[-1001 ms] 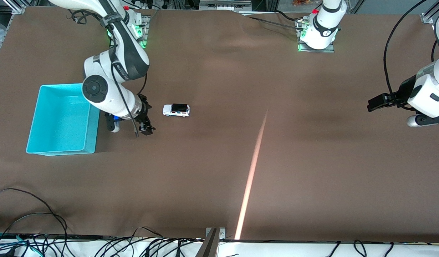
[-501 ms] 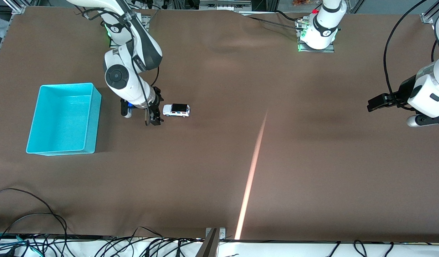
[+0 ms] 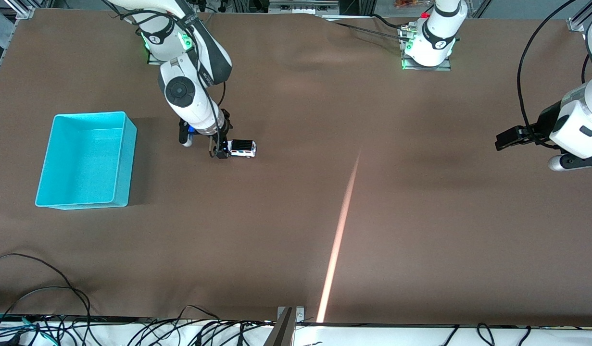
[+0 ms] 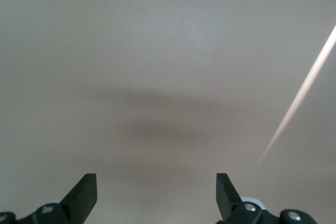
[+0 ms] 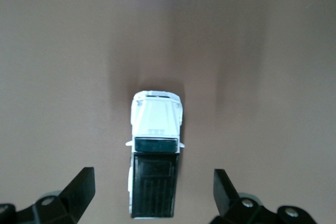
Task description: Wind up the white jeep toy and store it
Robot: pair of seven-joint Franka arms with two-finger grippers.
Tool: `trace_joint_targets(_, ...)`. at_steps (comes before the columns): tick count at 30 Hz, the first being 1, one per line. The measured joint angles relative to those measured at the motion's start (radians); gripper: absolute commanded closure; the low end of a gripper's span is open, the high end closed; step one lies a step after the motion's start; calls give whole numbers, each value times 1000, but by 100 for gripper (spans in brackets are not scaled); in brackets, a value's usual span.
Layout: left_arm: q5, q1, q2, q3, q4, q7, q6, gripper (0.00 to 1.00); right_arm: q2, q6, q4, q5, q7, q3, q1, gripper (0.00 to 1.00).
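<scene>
The white jeep toy (image 3: pixel 240 148), white with a black roof, stands on the brown table near the middle, toward the right arm's end. My right gripper (image 3: pixel 220 148) is open at the jeep's end that faces the bin. In the right wrist view the jeep (image 5: pixel 155 153) lies lengthwise between the two open fingertips (image 5: pixel 81 187), its black roof end between them and its white hood pointing away. My left gripper (image 3: pixel 505 139) is open and waits in the air over the left arm's end of the table; its wrist view shows only bare table between the fingertips (image 4: pixel 84 192).
A turquoise bin (image 3: pixel 86 158) stands open and empty at the right arm's end of the table. A bright streak of light (image 3: pixel 341 226) runs across the table mat. Cables (image 3: pixel 132 327) lie along the table edge nearest the front camera.
My right arm has swung from beside the bin toward the jeep, bringing its open gripper up to the jeep's end. The jeep, the bin and the left arm have not moved.
</scene>
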Motion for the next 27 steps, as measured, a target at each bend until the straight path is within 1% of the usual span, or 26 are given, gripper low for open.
trace_joint_targets(9,0,0,0,0,0,0,0,0,37,73,-5,-9,0,0,18,0)
trace_joint_targets(18,0,0,0,0,0,0,0,0,73,119,-5,-60,1,0,18,0)
trace_joint_targets(27,0,0,0,0,0,0,0,0,121,149,-4,-78,6,0,18,0)
